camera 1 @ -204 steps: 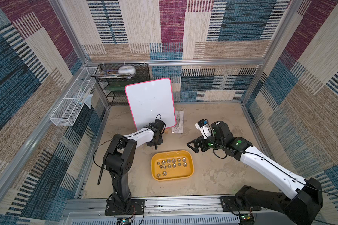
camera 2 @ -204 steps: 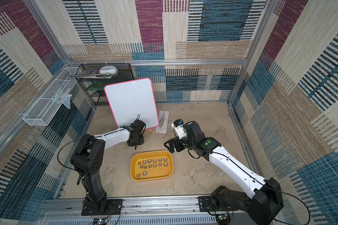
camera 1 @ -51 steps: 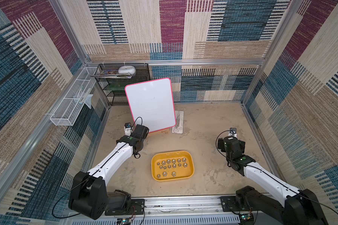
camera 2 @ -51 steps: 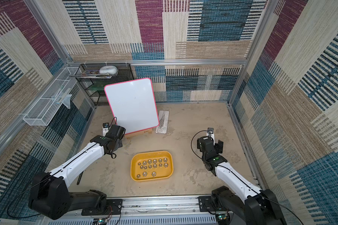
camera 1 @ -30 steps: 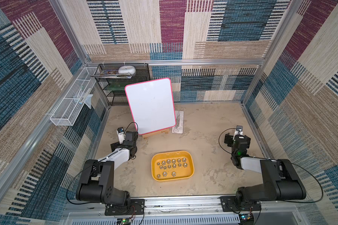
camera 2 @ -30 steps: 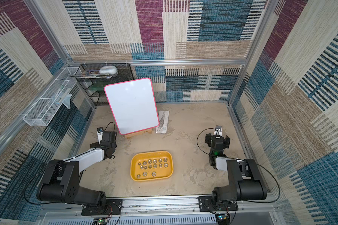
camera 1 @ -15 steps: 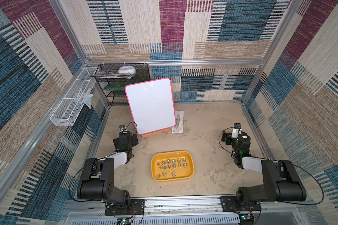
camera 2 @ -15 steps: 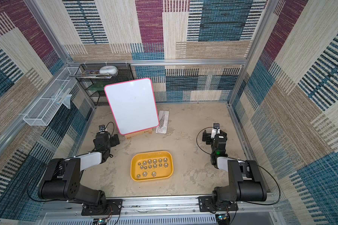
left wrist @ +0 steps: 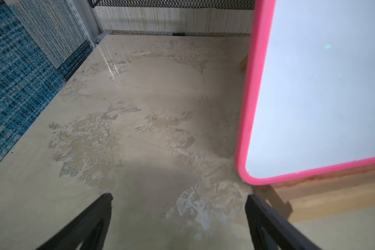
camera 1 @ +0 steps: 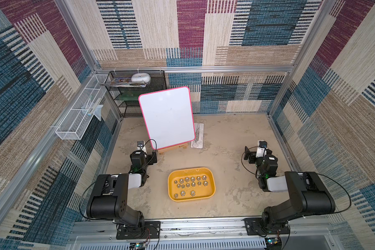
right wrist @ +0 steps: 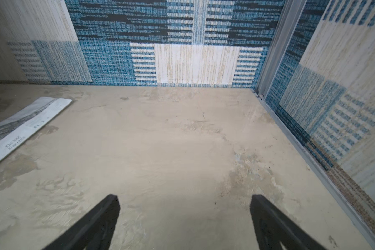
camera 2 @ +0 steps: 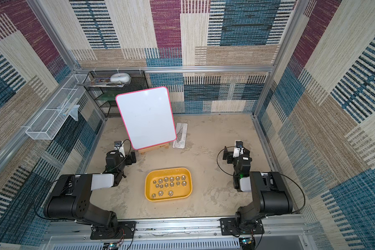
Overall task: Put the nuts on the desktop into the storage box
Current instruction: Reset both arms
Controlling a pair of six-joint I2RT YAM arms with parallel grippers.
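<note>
The yellow storage box [camera 1: 191, 169] [camera 2: 168, 169] sits on the beige desktop [camera 1: 225, 155] [camera 2: 206, 155] at the front centre in both top views. Several silver nuts [camera 1: 192, 178] [camera 2: 171, 178] lie in rows inside it, and every nut I see is in the box. My left gripper [camera 1: 146, 152] [camera 2: 126, 154] [left wrist: 179, 197] is open over bare desktop, left of the box beside the whiteboard's lower corner. My right gripper [camera 1: 256, 152] [camera 2: 233, 152] [right wrist: 185, 197] is open over bare desktop, right of the box. Both arms are folded back near their bases.
A pink-framed whiteboard [camera 1: 168, 118] [left wrist: 312, 97] leans on a wooden stand [camera 1: 173, 148] behind the box. A white packaged strip [camera 1: 198, 135] [right wrist: 20, 129] lies beside it. A black mesh shelf [camera 1: 139, 91] fills the back left corner, and a white wire basket [camera 1: 80, 114] hangs on the left wall.
Both arms have drawn back from the middle and folded near their bases at either side. The left gripper has opened wide, and the right has stayed open. The box has not moved, but one more nut is now in it.
</note>
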